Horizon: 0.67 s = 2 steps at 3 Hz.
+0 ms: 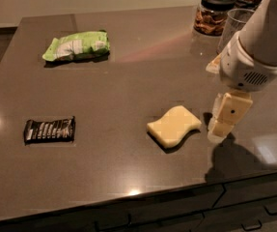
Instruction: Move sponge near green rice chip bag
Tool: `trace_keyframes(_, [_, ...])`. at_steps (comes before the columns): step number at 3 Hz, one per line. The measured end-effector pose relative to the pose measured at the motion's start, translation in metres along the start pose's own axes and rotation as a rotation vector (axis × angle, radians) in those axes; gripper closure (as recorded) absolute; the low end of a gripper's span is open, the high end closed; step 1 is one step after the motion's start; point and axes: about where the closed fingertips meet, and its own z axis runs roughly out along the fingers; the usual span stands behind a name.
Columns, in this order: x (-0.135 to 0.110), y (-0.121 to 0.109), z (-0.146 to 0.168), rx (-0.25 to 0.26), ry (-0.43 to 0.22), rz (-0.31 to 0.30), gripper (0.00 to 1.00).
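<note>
The pale yellow sponge (pixel 174 126) lies flat on the dark countertop (pixel 128 81), right of centre and near the front edge. The green rice chip bag (pixel 76 45) lies at the far left back of the counter, well apart from the sponge. My gripper (pixel 223 122) hangs from the white arm at the right and points down. It sits just to the right of the sponge, well above the counter, and holds nothing that I can see.
A flat black ridged wrapper (pixel 49 129) lies at the front left. A dark-lidded jar (pixel 214 13) and a clear glass (pixel 234 29) stand at the back right, behind the arm. The counter's front edge runs just below the sponge, with drawers beneath.
</note>
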Motion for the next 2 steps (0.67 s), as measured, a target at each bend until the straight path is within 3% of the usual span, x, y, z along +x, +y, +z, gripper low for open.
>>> trace_keyframes(2, [-0.008, 0.009, 0.047, -0.097, -0.02, -0.02, 0.0])
